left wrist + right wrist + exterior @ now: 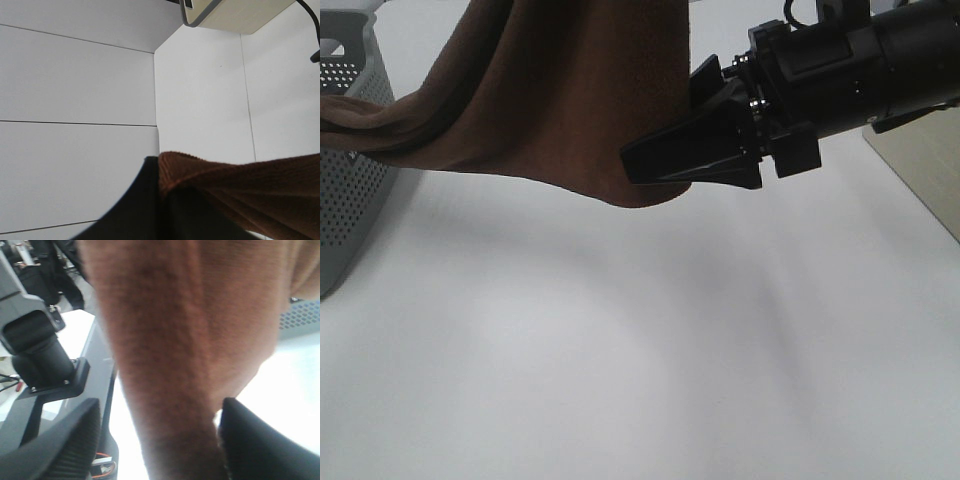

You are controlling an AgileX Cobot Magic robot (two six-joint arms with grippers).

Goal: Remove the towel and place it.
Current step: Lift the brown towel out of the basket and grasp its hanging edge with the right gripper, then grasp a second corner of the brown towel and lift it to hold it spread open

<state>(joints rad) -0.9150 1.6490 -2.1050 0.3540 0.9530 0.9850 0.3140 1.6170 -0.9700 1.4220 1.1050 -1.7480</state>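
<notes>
Towel [560,100]: hanging aloft, tail trailing over left-edge basket [350,190]; left gripper [162,194] clamping it; right gripper [645,162] straddling, fingers apart; placement pending.

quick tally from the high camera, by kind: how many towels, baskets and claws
brown towel: 1
grey basket: 1
right claw: 1
total: 3
</notes>
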